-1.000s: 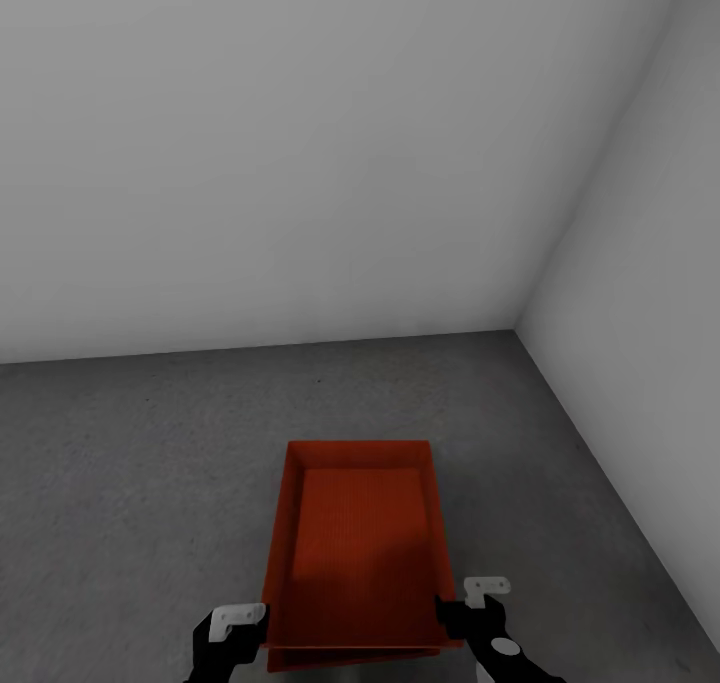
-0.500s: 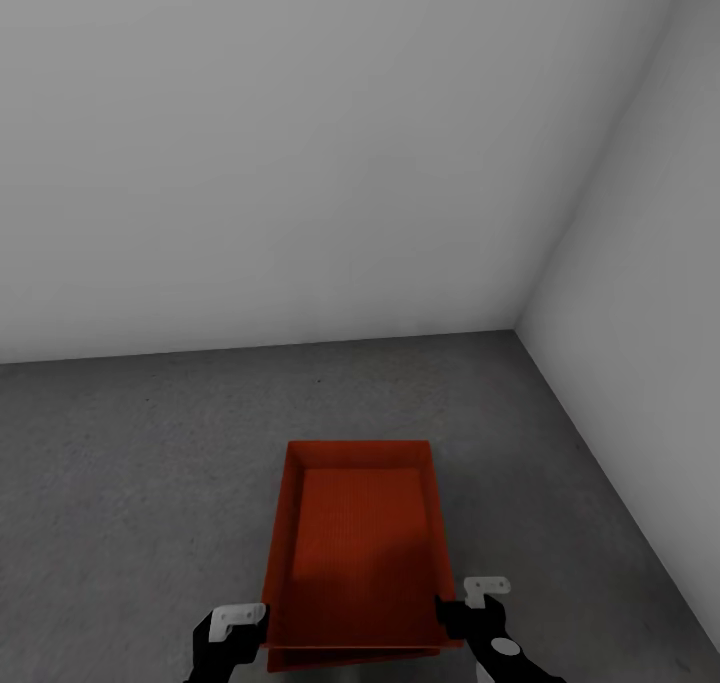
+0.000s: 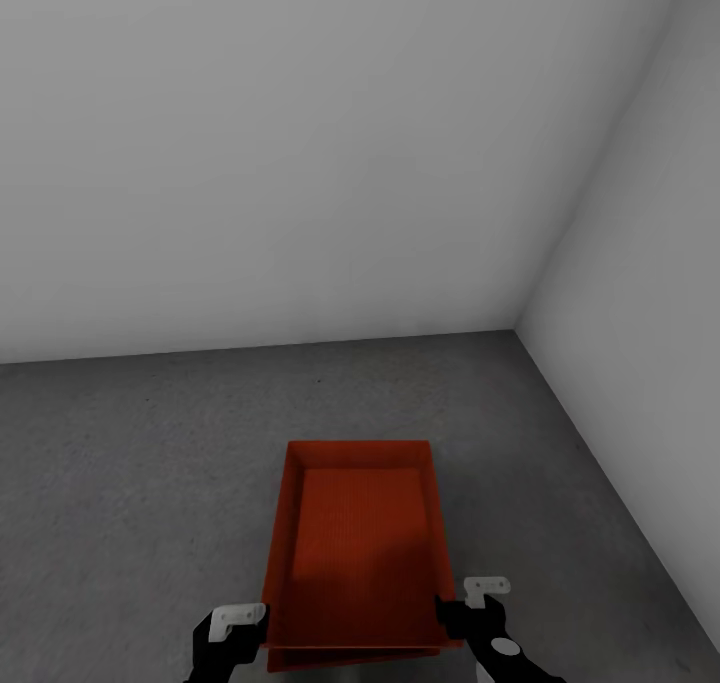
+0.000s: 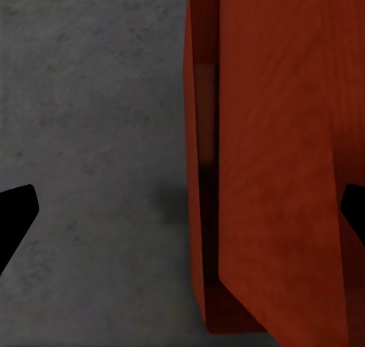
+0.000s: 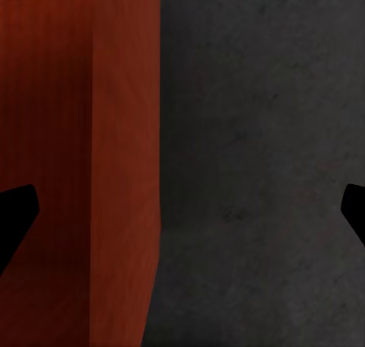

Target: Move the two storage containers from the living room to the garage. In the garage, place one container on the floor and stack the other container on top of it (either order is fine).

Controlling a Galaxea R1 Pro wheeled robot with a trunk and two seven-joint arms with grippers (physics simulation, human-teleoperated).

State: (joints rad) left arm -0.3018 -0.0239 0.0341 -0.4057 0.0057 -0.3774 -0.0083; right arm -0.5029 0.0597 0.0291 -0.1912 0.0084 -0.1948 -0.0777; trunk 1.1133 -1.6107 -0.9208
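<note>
The dark grey rough concrete floor [image 3: 150, 463] of the garage bears the two orange-red open-top bins [image 3: 360, 553], nested, long axis running away from the robot. The left gripper [image 3: 235, 631] and right gripper [image 3: 478, 603] flank the near end, jaws released, equally near.

Both black arms reach forward low in the head view, the left gripper [image 3: 240, 631] and right gripper [image 3: 470, 608] level with each other and well apart, each with its fingers spread wide, apparently gripping nothing.
</note>
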